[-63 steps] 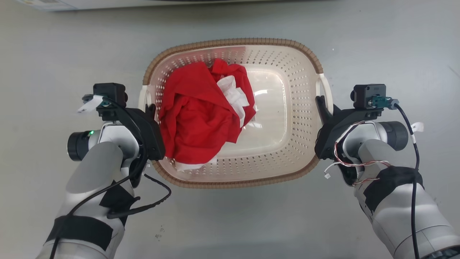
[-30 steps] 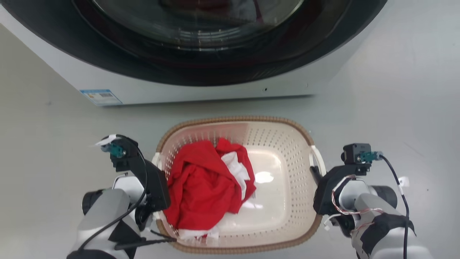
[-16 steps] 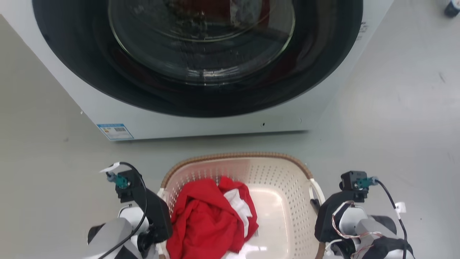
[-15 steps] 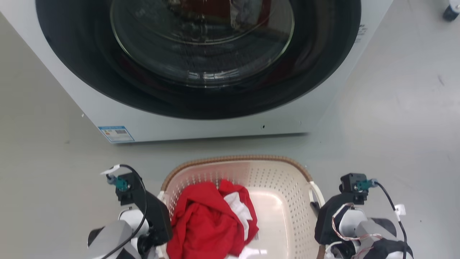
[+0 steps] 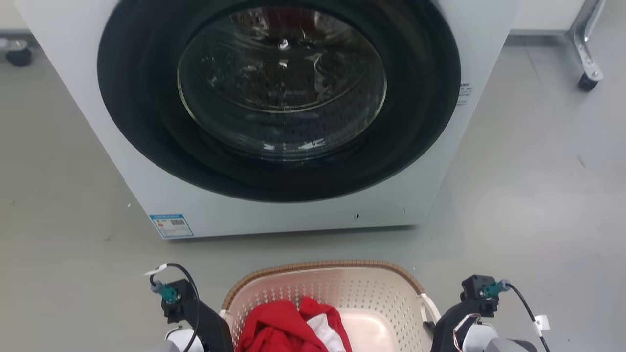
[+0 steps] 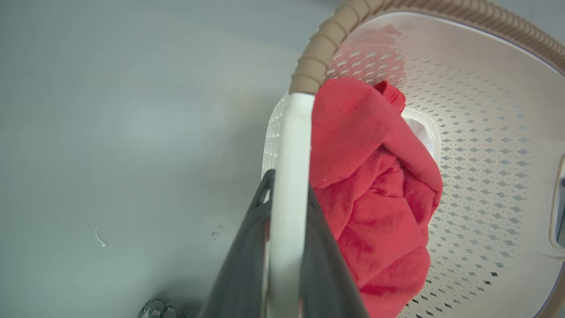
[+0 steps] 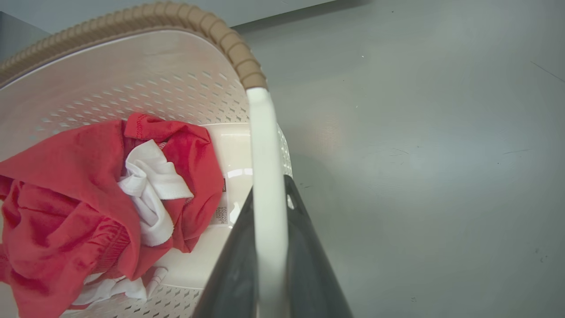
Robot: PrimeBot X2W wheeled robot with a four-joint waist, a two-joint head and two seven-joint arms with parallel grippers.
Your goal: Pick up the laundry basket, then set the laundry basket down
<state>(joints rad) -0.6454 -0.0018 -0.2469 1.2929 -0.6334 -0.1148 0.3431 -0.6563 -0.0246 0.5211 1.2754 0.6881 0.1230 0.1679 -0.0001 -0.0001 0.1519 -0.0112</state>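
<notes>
The laundry basket [image 5: 323, 267], cream with a brown woven-look rim, sits at the bottom middle of the head view, in front of the washer. Red cloth [image 5: 288, 328] with a bit of white cloth lies in its left half. My left gripper [image 6: 288, 187] is shut on the basket's white left handle [image 6: 291, 145]. My right gripper [image 7: 269, 190] is shut on the white right handle [image 7: 262, 132]. Both gripper bodies flank the basket, left gripper [image 5: 205, 322] and right gripper [image 5: 447, 325]. A shadow on the floor beside the basket suggests it hangs slightly above it.
A white front-loading washer [image 5: 430, 161] with a dark round glass door [image 5: 281, 83], shut, stands just beyond the basket, a blue label [image 5: 171, 226] at its lower left. A metal leg with a caster [image 5: 587, 80] stands far right, a dark wheel [image 5: 19, 56] far left. Grey floor lies all around.
The head camera has swung upward: the washer now takes up most of the view and the basket has slid to the bottom edge. Both grippers stay shut on the handles.
</notes>
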